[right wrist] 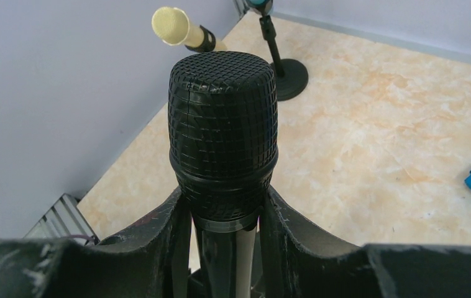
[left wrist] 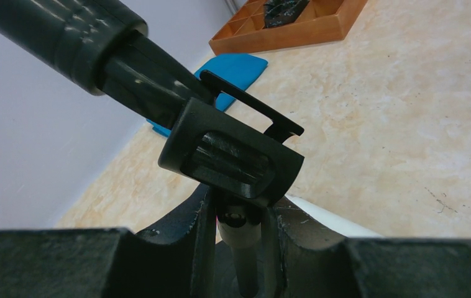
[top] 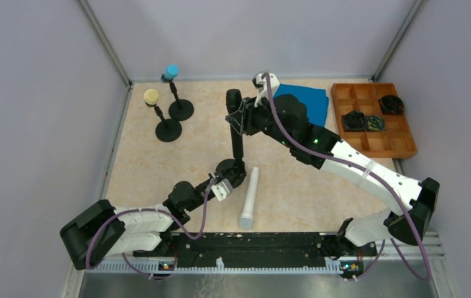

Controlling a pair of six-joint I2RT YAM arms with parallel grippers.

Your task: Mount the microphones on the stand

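While the black microphone [right wrist: 224,124] is pinched just under its mesh head by the right claw [right wrist: 224,231], its tapered lower end is seen reaching into the clip [left wrist: 233,158] of the near stand [top: 233,167]. The thin pole of that stand is clamped below the clip by the left claw [left wrist: 240,239], whose fingers are pressed against it on both sides. The white microphone [top: 250,197] is laid flat on the counter [top: 320,186], just right of the near stand's round base. The cream microphone [top: 151,97] and the light blue microphone [top: 171,71] are carried on two other stands [top: 168,130] at the far left, close to the wall. A blue cloth [top: 310,102] is partly covered by the right arm, and beside it, at the far right, an orange tray [top: 407,146] is set, with dark items in three of its compartments.
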